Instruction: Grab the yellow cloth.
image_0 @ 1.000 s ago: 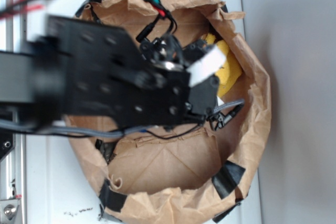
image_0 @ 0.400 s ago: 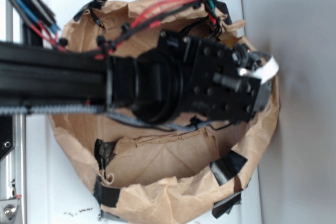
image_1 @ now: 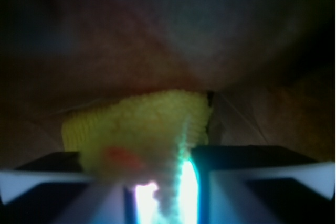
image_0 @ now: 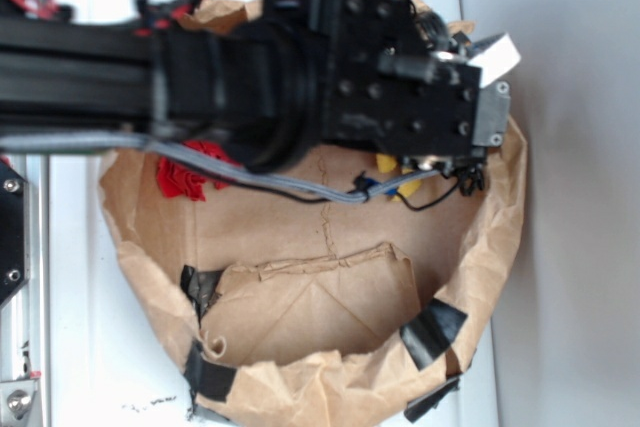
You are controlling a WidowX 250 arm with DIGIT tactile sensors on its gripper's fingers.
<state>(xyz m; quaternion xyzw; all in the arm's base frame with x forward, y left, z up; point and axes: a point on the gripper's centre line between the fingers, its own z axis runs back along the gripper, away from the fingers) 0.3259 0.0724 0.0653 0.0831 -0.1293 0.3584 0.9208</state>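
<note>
In the wrist view the yellow cloth (image_1: pixel 142 124) is a fuzzy terry lump right in front of the camera. One thick fold of it runs down between the two fingers. My gripper (image_1: pixel 160 182) is shut on that fold, with the dark fingers (image_1: pixel 247 166) close on either side and bright glare in the narrow gap. From outside, the arm's black wrist block (image_0: pixel 400 77) covers the gripper. Only small yellow scraps of the cloth (image_0: pixel 386 162) peek out under it, near the bag's far right wall.
Both cloths are in a crumpled brown paper bag (image_0: pixel 480 267) with black tape on its rim, standing on a white surface (image_0: pixel 90 347). A red cloth (image_0: pixel 178 177) lies at the bag's left side, partly under the arm. Grey and black cables (image_0: pixel 330 195) hang below the wrist.
The arm has swung from the bag's middle to its right wall and then shifted toward the far side. The red cloth has come into view. The yellow cloth is now mostly hidden under the wrist.
</note>
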